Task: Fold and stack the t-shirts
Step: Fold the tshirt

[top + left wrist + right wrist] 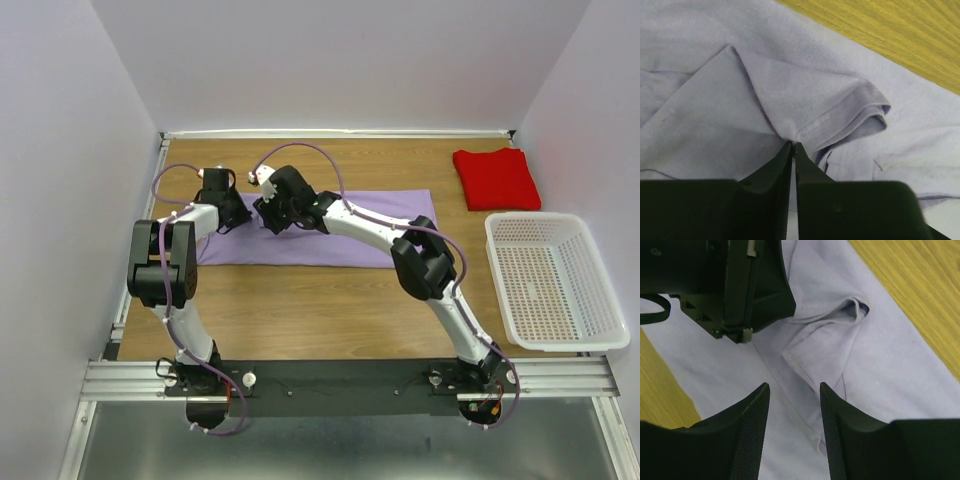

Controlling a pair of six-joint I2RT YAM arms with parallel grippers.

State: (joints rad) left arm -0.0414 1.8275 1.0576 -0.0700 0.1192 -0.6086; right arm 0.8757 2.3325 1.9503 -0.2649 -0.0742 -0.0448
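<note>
Lavender shirt [300,250]: long flat strip across the bench [330,310]. Red shirt [496,178]: folded square, far right corner. Left hand [793,144] clamped on the lavender sleeve fold (cloth tents at the tips); right hand [794,387] fingers apart just above it. White basket [550,285] at right edge.

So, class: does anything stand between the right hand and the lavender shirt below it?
Nothing visible does. The right hand hangs open over the lavender shirt. The left hand, shut on the shirt, sits beside it, not in the path.

White arms [365,228] w/ blk joints [425,262], purple cables [310,149]
</note>
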